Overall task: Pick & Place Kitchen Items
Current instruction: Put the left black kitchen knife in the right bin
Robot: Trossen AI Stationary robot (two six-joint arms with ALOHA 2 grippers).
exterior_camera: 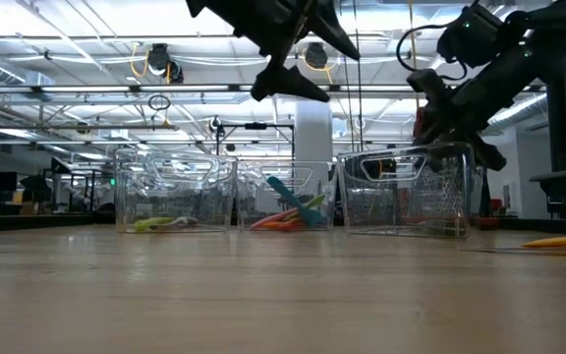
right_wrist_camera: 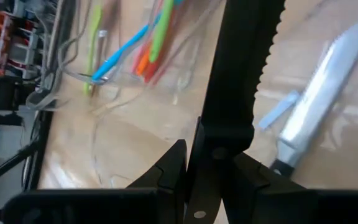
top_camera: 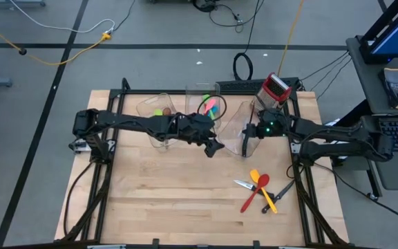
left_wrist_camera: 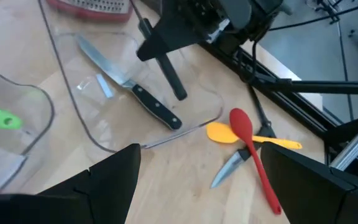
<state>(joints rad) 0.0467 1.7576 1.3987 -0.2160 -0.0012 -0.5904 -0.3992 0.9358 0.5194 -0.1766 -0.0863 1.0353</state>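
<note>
My left gripper hangs open and empty above the table's middle, near the right clear bin. My right gripper is over that bin, shut on a long black bar with a toothed edge, seemingly a black knife. A black-handled steel knife lies flat on the bin's floor. A red spoon, a yellow spoon and more knives lie on the table toward its near right. My right gripper pinches the black toothed bar between its two fingers near the bar's middle. The fingers point down from above the right bin. The bar reaches on past the fingertips and hangs lifted clear over the bin, one end above the knife lying there.
The middle bin holds green, pink and blue utensils; the left bin holds green and orange ones. A red-topped box grater stands at the far right. A black frame rail runs along the table's right edge.
</note>
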